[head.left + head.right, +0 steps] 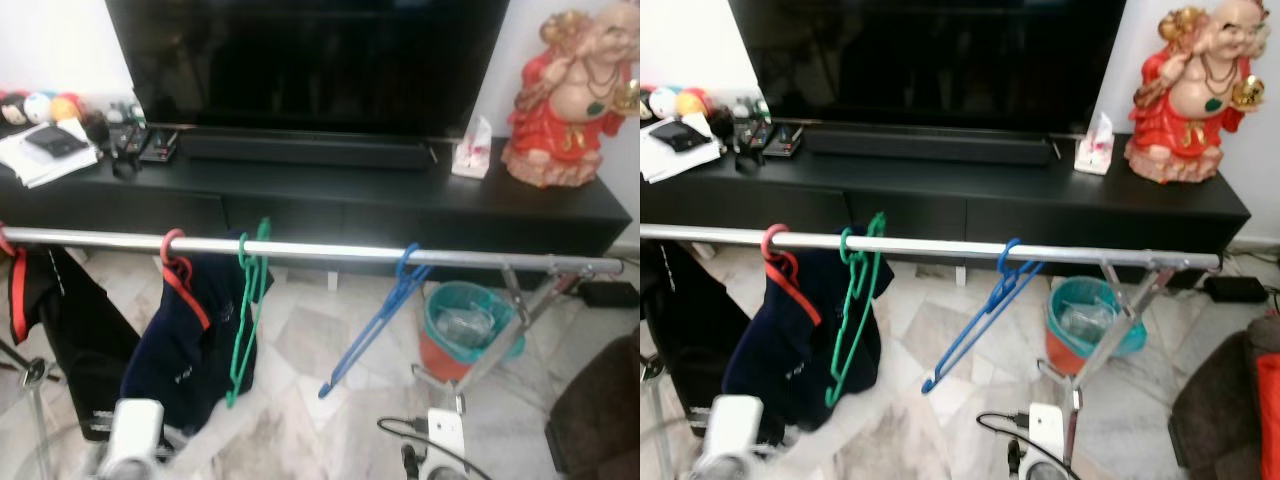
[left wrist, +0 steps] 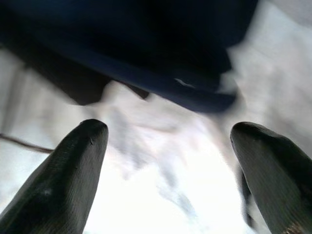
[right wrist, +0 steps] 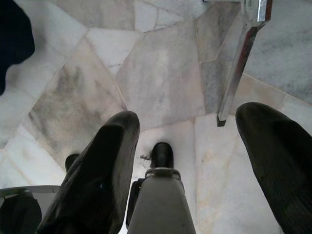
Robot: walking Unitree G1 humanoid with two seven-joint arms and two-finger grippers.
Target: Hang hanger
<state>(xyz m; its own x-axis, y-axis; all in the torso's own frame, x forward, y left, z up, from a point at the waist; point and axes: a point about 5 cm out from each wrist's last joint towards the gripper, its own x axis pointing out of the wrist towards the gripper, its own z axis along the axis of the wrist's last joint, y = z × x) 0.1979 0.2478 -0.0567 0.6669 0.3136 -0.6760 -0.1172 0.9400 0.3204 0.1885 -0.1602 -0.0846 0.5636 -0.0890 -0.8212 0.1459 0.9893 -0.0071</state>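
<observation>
Blue hanger [image 1: 375,325] hangs tilted on the steel rail [image 1: 320,248], right of the green hanger [image 1: 247,315].
Both end effectors, left [image 2: 168,168] and right [image 3: 197,168], spread wide, empty, low over marble floor [image 3: 161,78].

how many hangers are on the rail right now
4 visible: red hanger holding a navy garment, green hanger beside it, blue hanger tilted further right. The black garment at the left end hangs on another red hanger.
</observation>
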